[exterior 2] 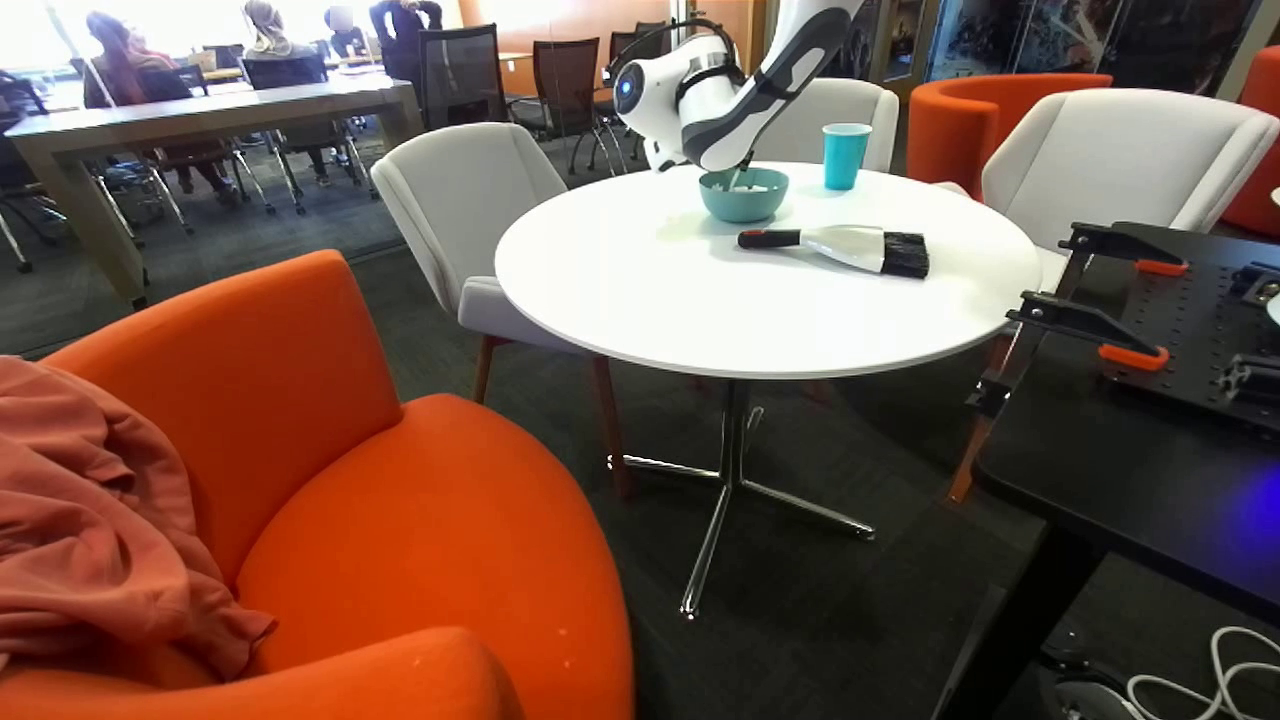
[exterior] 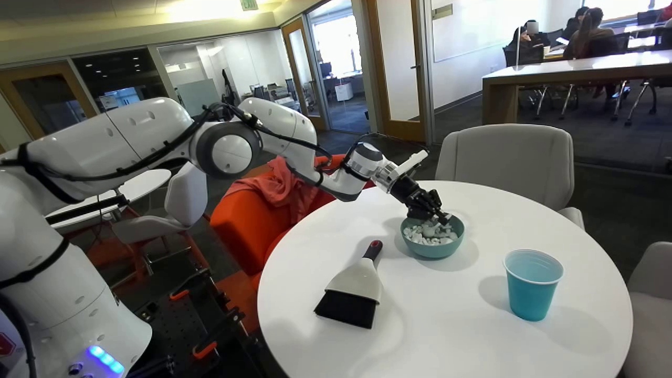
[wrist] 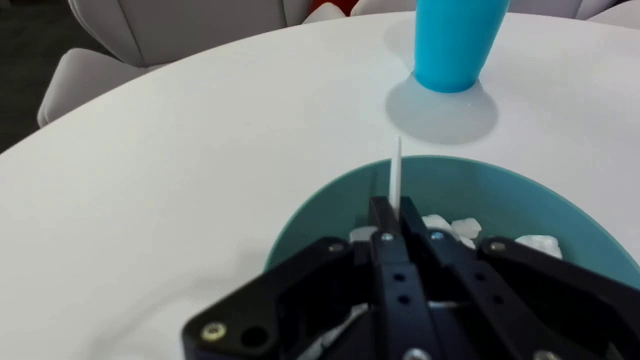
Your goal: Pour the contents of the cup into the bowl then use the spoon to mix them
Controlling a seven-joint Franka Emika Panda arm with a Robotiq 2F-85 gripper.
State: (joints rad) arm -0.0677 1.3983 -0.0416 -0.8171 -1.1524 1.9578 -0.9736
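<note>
Found claw (wrist: 395,207) closed on pale handle of spoon (wrist: 395,172) in wrist view, with jaws drawn together from either side. Noted slim tip of spoon jutting up past jaws there; could not make out opposite end in any view. Saw claw low at mouth of pale teal bowl (exterior: 433,253) in an exterior view, with loose heap of white bits (exterior: 422,239) plain inside. Got only scattered white bits in wrist view, on either side of claw. Had most of claw hidden behind arm (exterior 2: 720,110) in an exterior view. Logged bowl upright on white desk (exterior: 446,325) in both exterior views. Located bright blue cup (exterior 2: 846,160) upright on same desk, well apart from bowl, with full height readable in both exterior views; had only lower part in wrist view, with top cut off by frame edge. Recorded brush (exterior: 352,289) lying on desk in both exterior views alone, with dark handle near bowl and black bristles farther off. Caught also in both exterior views: orange armchair (exterior 2: 430,500) with salmon cloth (exterior 2: 90,520) draped over it.
</note>
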